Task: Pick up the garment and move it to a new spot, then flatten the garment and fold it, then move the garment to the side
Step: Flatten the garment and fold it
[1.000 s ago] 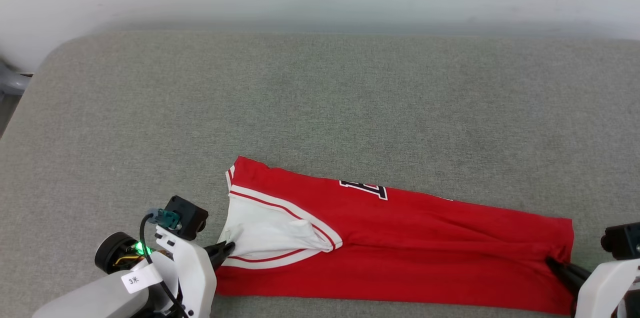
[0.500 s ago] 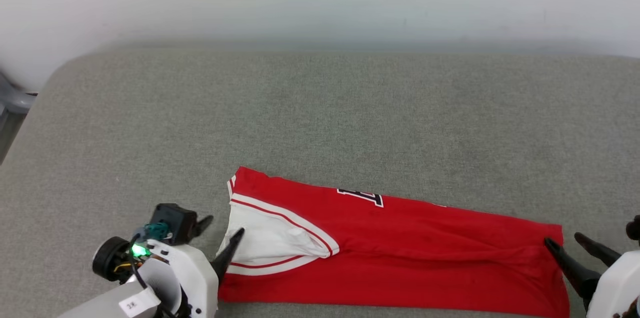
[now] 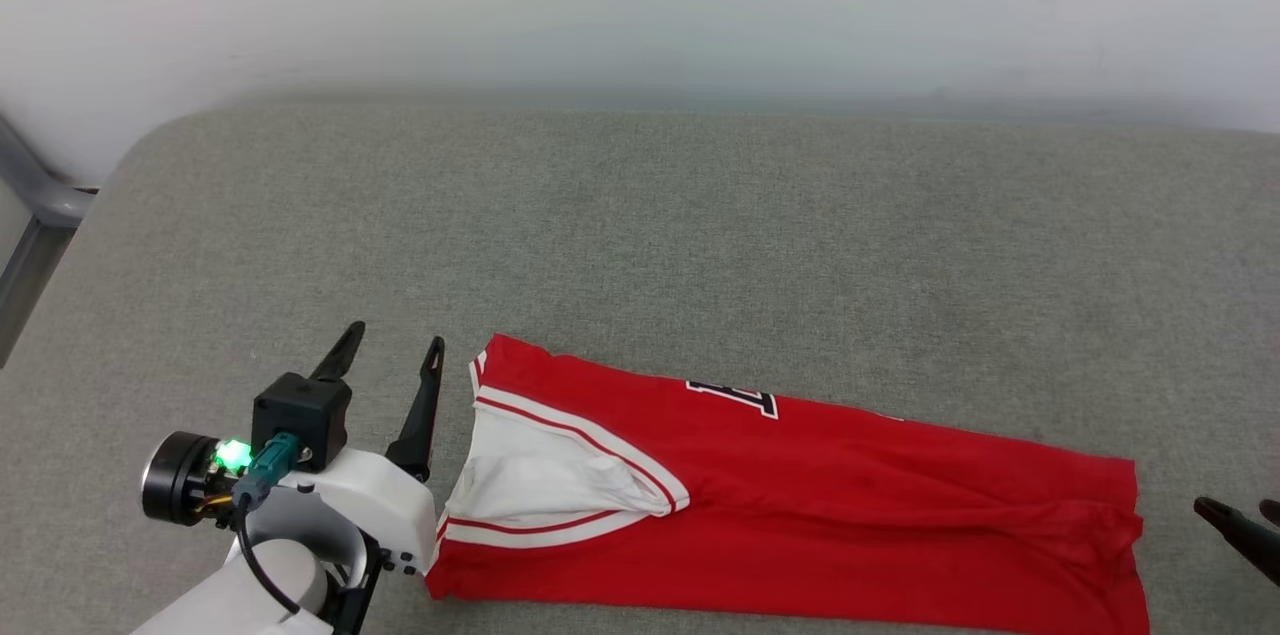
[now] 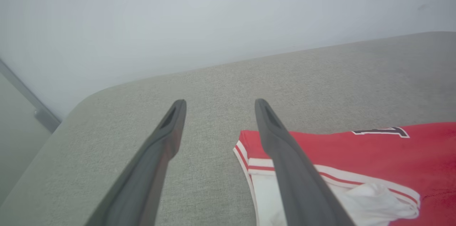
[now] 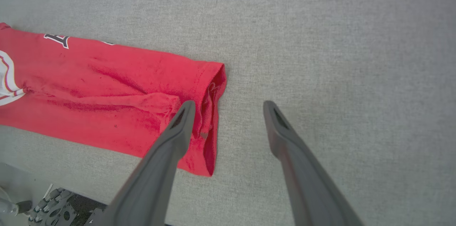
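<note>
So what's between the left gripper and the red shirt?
Nothing but a thin strip of bare grey cushion, seen in the head view, separates the left gripper from the garment.

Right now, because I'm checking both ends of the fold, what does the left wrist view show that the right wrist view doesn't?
Left wrist view: the open left gripper beside the sleeve end of the red jersey-style garment, the grey fabric cushion's rounded corner and the pale wall behind. Right wrist view: the open right gripper at the garment's rumpled hem end, plus dark machine parts at lower left. Shared: the red cloth, its black white-outlined lettering, the white sleeve's striped trim (a sliver in the right wrist view) and the cushion's surface.
</note>
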Controlling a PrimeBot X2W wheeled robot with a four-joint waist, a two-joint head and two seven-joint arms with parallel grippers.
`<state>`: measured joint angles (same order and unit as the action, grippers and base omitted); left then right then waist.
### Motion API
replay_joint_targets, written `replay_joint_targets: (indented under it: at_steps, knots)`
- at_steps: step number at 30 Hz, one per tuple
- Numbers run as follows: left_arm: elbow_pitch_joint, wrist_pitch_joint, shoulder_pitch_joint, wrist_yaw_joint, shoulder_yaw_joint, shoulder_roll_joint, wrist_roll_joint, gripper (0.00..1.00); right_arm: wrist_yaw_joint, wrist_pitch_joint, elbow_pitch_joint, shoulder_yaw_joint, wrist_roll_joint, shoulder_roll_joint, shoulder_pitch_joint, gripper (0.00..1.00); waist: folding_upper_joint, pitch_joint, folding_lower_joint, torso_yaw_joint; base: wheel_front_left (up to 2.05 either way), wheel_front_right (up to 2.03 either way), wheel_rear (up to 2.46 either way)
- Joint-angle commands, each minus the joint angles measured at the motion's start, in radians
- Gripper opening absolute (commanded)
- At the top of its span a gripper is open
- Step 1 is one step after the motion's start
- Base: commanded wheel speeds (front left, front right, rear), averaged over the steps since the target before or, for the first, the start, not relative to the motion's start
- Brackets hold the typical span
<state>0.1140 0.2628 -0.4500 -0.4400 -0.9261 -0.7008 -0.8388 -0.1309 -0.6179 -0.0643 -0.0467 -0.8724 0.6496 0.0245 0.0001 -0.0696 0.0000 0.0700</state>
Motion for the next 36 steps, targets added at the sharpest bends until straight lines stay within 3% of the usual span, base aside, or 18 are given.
replay_joint_targets:
  at_steps: [1, 5, 13, 27, 33, 34, 35, 36]
  knots:
    - [-0.010, 0.002, 0.042, -0.011, 0.050, 0.017, 0.045, 1.00, 0.000, -0.041, -0.026, -0.005, -0.007, 0.007, -0.010, 1.00, -0.0001, -0.009, 0.0000, 0.006, 0.00, 0.00, 0.00]
    - [-0.032, 0.002, 0.112, -0.009, 0.175, 0.061, 0.152, 1.00, 0.000, -0.109, -0.096, -0.011, -0.026, -0.020, -0.047, 1.00, -0.0001, -0.029, 0.0000, 0.020, 0.00, 0.00, 0.00]
    - [-0.045, 0.002, 0.223, 0.042, 0.368, 0.161, 0.319, 1.00, 0.000, -0.144, -0.175, 0.029, -0.058, -0.091, -0.097, 1.00, -0.0001, -0.063, 0.0000, 0.050, 0.00, 0.00, 0.00]
    - [-0.055, 0.002, 0.348, 0.149, 0.582, 0.340, 0.543, 1.00, 0.000, -0.061, -0.250, 0.197, -0.092, -0.173, -0.143, 1.00, -0.0001, -0.096, 0.0000, 0.065, 0.00, 0.00, 0.00]
    - [-0.058, 0.002, 0.389, 0.197, 0.651, 0.411, 0.635, 1.00, 0.000, -0.010, -0.282, 0.267, -0.101, -0.162, -0.155, 1.00, -0.0001, -0.094, 0.0000, 0.071, 0.00, 0.00, 0.00]
    - [-0.060, 0.002, 0.394, 0.204, 0.662, 0.421, 0.646, 1.00, 0.000, 0.008, -0.288, 0.273, -0.094, -0.155, -0.158, 0.88, -0.0001, -0.093, 0.0000, 0.071, 0.00, 0.00, 0.00]
    - [-0.061, 0.002, 0.399, 0.212, 0.673, 0.428, 0.655, 1.00, 0.000, 0.024, -0.293, 0.280, -0.091, -0.150, -0.159, 0.31, -0.0001, -0.091, 0.0000, 0.071, 0.00, 0.00, 0.00]
    - [-0.061, 0.002, 0.406, 0.219, 0.686, 0.439, 0.662, 1.00, 0.000, 0.034, -0.299, 0.289, -0.095, -0.146, -0.160, 0.00, -0.0001, -0.089, 0.0000, 0.071, 0.00, 0.00, 0.00]
